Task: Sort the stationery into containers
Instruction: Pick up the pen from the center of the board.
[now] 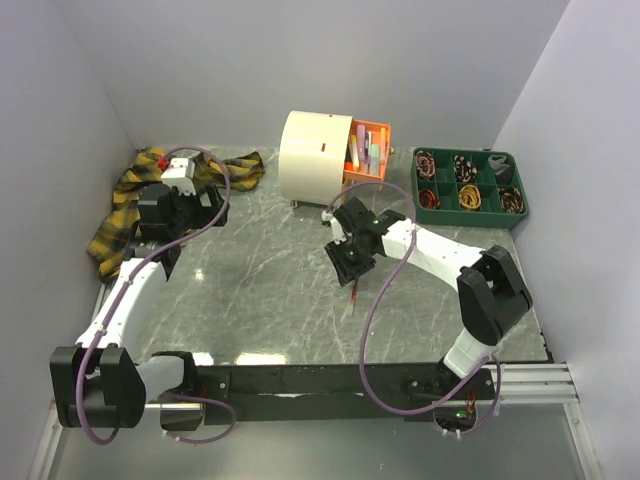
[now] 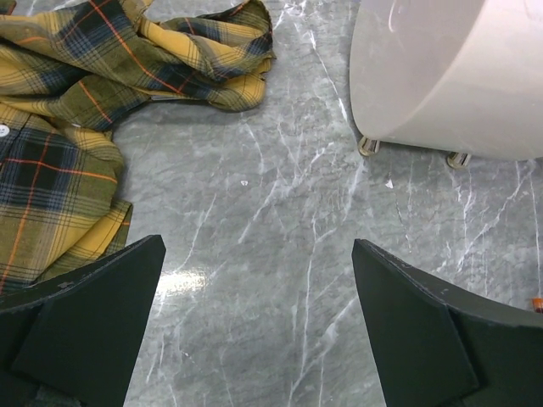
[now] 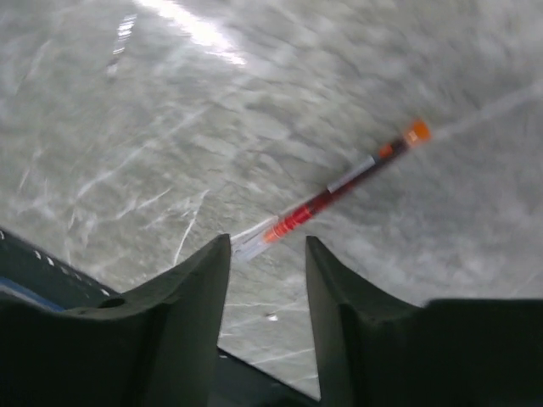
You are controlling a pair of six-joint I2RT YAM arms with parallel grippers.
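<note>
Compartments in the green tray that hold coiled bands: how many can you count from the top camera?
5. In the green tray: two in the back row at left and middle, three across the front row. The back right compartment holds a grey item instead; details are small.

Grey marble table (image 1: pixel 270 290), plaid cloth (image 1: pixel 125 205), cream cabinet (image 1: pixel 312 157), green tray (image 1: pixel 470 182), red pen (image 3: pixel 331 193)

One red pen (image 3: pixel 331 191), one cabinet (image 1: pixel 316 155), one tray (image 1: pixel 524 190), one cloth (image 2: pixel 59 161).
</note>
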